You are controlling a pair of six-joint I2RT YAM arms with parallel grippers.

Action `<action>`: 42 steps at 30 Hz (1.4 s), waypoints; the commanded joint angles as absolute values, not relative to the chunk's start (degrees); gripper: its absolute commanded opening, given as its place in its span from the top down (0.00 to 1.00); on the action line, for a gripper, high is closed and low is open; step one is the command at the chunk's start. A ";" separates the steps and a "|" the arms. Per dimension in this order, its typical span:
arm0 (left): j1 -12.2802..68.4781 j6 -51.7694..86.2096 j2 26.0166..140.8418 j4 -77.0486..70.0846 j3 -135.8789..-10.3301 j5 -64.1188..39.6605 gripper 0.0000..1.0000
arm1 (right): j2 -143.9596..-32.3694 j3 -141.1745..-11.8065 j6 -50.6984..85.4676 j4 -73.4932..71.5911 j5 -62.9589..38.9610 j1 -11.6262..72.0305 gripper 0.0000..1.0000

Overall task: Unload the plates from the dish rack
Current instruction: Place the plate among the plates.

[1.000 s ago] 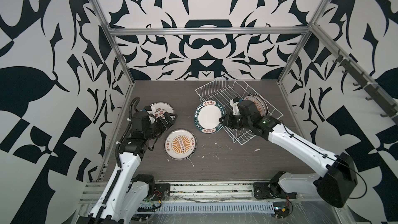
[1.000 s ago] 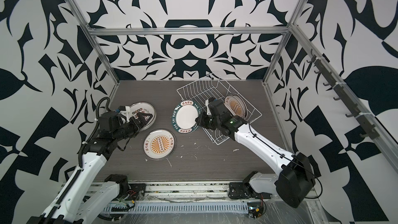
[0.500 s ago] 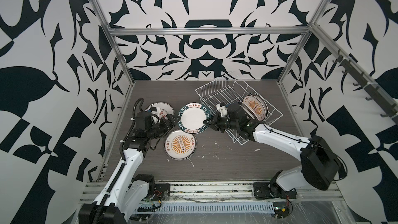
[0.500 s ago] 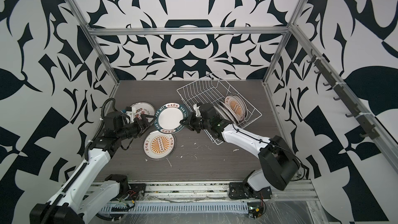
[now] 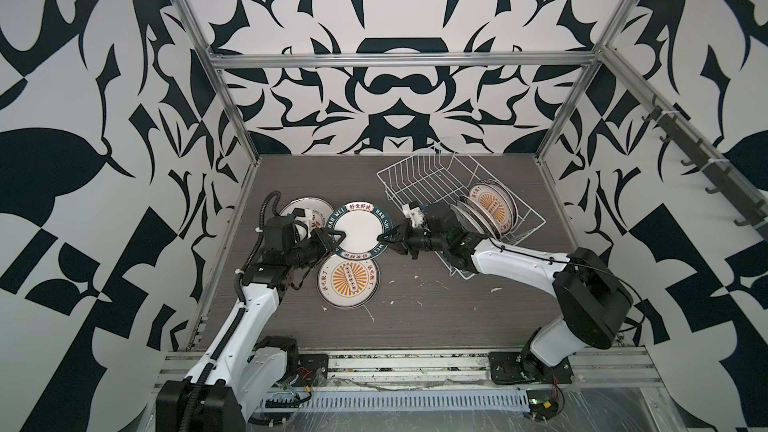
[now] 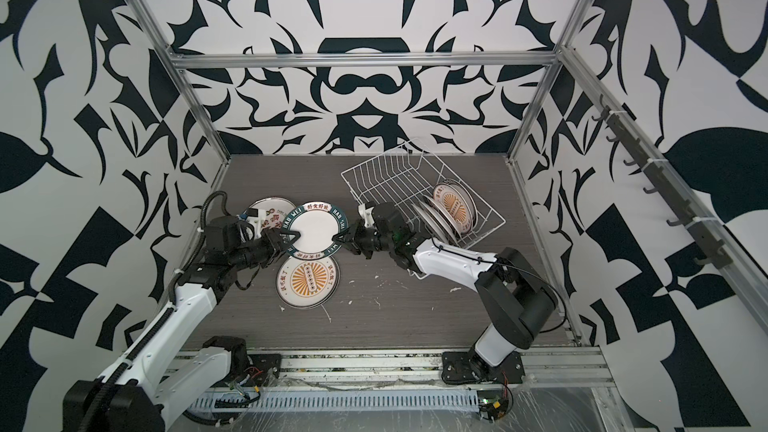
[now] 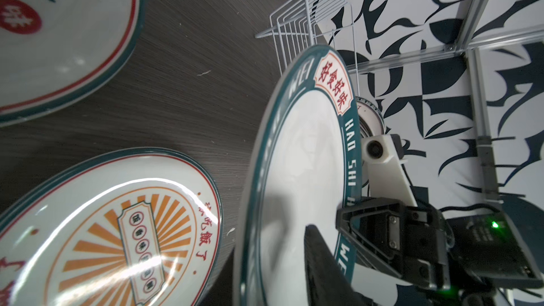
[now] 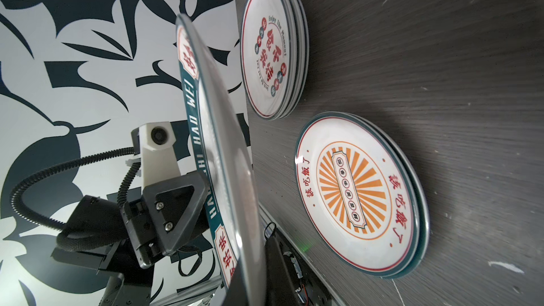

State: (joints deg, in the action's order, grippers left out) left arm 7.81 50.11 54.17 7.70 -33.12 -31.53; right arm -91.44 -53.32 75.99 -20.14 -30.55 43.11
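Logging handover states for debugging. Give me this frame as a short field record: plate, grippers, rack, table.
held plate: green-rimmed plate, off the table, between the arms
right gripper: shut on its rim
left gripper: jaws around opposite rim, closure unclear
dish rack: several plates upright at one end
on table: sunburst stack, red-character stack

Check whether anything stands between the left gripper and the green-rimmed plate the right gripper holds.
Nothing visible does: the left gripper has its jaws astride the rim of the green-rimmed plate, opposite the right gripper.
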 commanded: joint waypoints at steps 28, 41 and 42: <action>7.91 43.33 43.80 33.69 -34.16 -21.47 1.00 | -84.64 -72.72 44.14 34.81 -2.83 44.73 0.30; 7.91 43.92 45.97 37.64 -32.08 -16.12 1.00 | -83.92 -75.23 41.24 39.55 0.75 44.69 0.02; 7.91 44.01 45.97 37.64 -31.84 -15.78 1.00 | -83.79 -75.23 41.13 39.55 0.66 44.69 0.02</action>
